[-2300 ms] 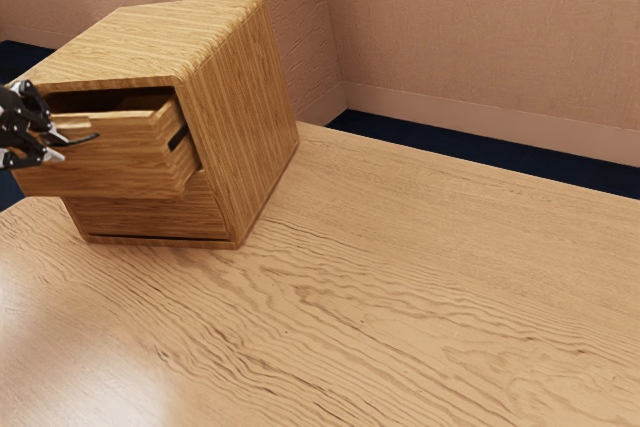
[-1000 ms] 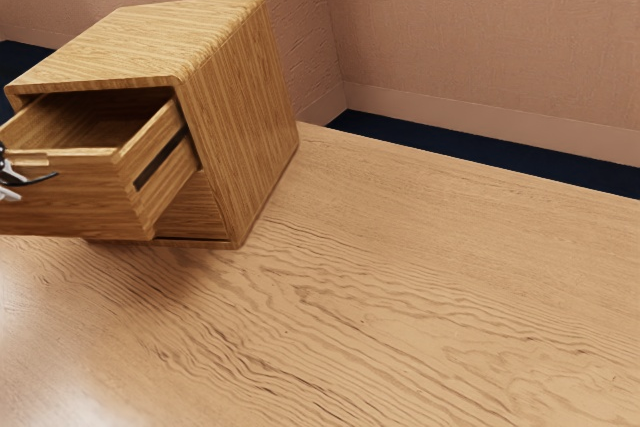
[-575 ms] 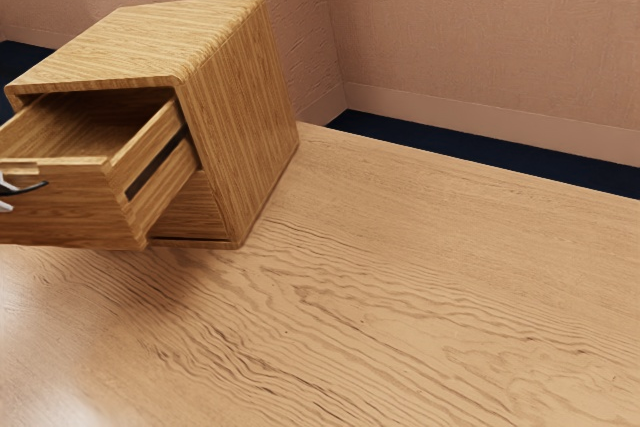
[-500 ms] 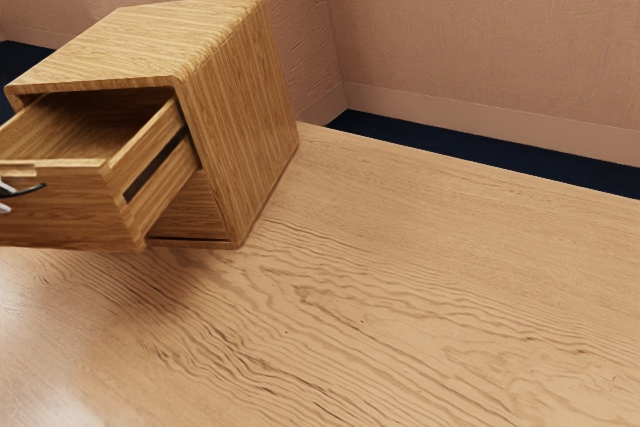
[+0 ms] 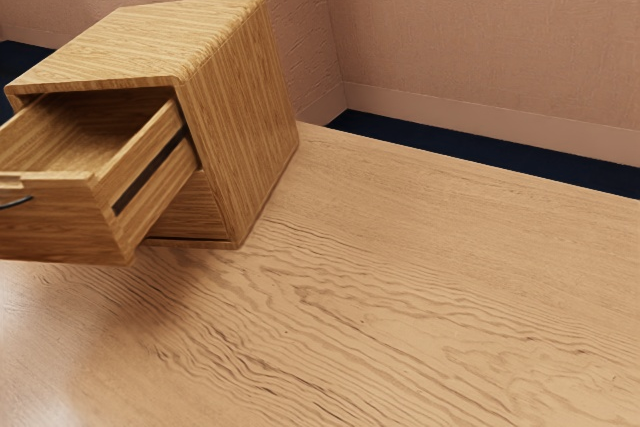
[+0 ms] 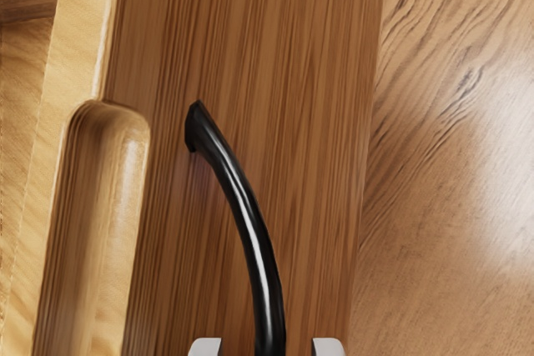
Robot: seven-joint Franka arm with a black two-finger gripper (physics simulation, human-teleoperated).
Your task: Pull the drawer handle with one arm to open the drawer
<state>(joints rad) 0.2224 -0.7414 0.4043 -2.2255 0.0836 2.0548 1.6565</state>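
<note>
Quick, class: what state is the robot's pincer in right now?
Pincer: open; it sits at the black handle of the pulled-out drawer.

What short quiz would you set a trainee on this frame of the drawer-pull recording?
1. True or false: the drawer stands pulled well out of the cabinet.
2. Pick one. The handle on the drawer's front is: A) a black curved bar, B) a round brass knob, C) a white strap.
3. Fill in: the cabinet stands on a wooden ____.

Key: 1 true; 2 A; 3 table.
</note>
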